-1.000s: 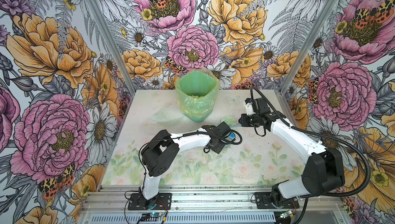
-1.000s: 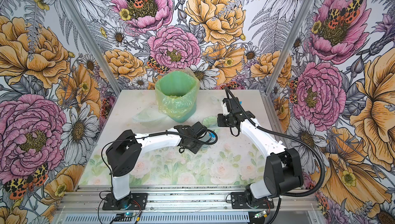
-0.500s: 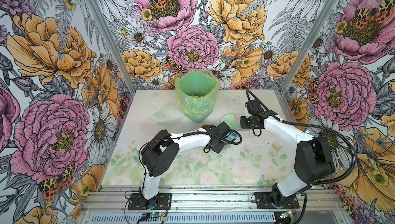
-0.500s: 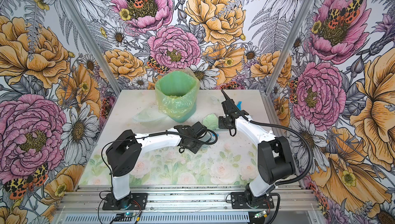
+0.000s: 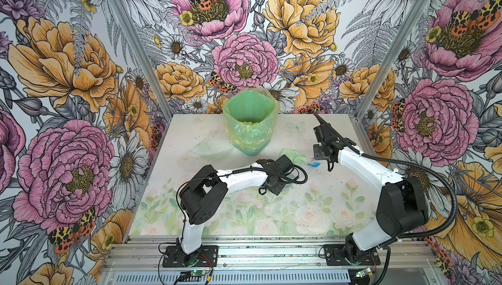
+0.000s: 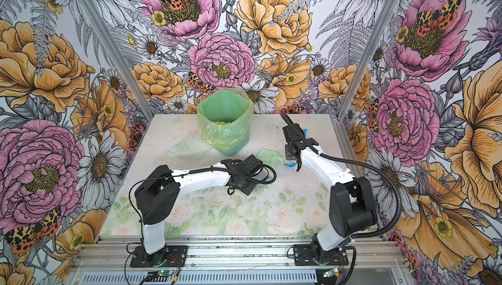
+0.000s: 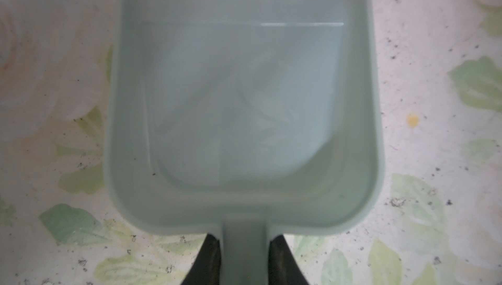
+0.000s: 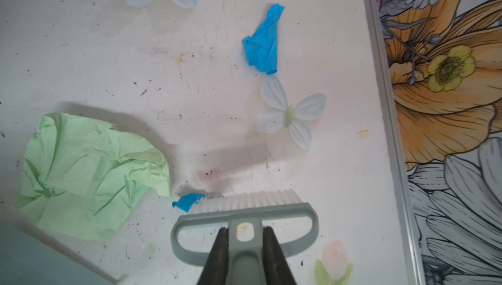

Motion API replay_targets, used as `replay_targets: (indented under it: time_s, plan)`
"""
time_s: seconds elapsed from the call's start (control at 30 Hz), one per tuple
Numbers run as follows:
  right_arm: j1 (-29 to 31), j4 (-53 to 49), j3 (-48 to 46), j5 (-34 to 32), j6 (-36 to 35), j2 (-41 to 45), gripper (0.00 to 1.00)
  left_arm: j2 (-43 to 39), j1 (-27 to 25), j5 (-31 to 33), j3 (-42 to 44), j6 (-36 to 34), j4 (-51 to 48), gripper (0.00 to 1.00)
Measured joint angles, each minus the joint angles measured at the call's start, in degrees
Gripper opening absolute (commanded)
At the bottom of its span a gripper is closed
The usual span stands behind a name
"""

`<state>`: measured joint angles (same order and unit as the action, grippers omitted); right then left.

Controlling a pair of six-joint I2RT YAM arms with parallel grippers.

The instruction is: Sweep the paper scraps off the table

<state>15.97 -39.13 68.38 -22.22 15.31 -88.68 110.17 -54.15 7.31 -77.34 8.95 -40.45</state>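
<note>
Seemingly, small blue paper scrap (image 8: 187,201) against the brush (image 8: 244,213).

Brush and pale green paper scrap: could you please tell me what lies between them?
A small blue paper scrap, touching the brush bristles, seen in the right wrist view.

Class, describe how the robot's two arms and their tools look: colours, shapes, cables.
Left arm and right arm: glossy white shells, bulky black joints, black base plates. A ribbed black cable trails each. Left tool and right tool: two black tapered fingers.
</note>
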Motion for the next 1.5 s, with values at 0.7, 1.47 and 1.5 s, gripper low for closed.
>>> replay_targets:
  time_s: [0.7, 1.47, 1.5]
  plan:
    - [-2.12, 2.62, 1.01, 4.11, 1.97, 2.71, 0.00, 0.00, 0.00, 0.48, 0.15, 0.02, 0.00, 0.14]
    - [-8.44, 8.11, 1.75, 7.74, 6.36, 1.05, 0.00, 0.00, -0.11, 0.61, 0.15, -0.02, 0.07, 0.13]
    - [-8.72, 8.70, 2.27, 7.10, 6.56, 0.50, 0.00, -0.02, -0.20, 0.59, 0.20, -0.11, 0.22, 0.13]
